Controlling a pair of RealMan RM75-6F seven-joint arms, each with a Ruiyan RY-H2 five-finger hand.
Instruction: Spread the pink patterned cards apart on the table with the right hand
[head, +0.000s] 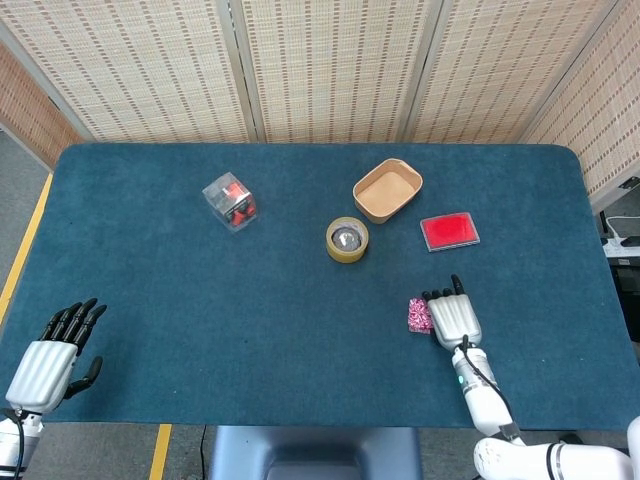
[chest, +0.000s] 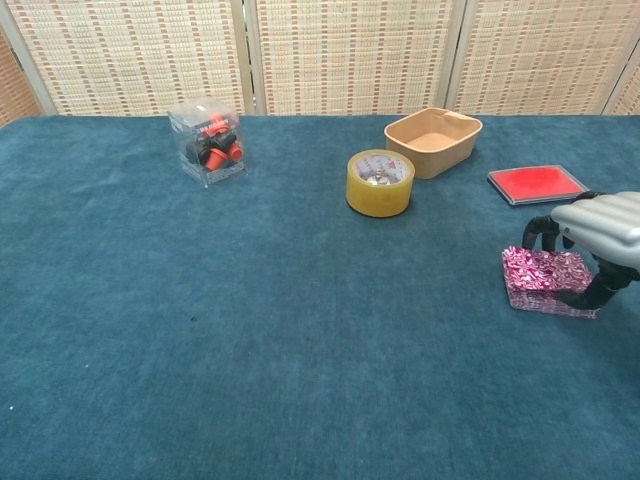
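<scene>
One right hand (chest: 603, 232) (fingers curled down) grips the pink cards (chest: 545, 280), palm-down.

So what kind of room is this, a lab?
Probably a robot test room. A blue felt table stands before woven screens, with odd props on it: a tape roll, a tub, pink cards under the right hand.

Bright, even overhead light; soft faint shadows; both views sharp, no glare.
</scene>
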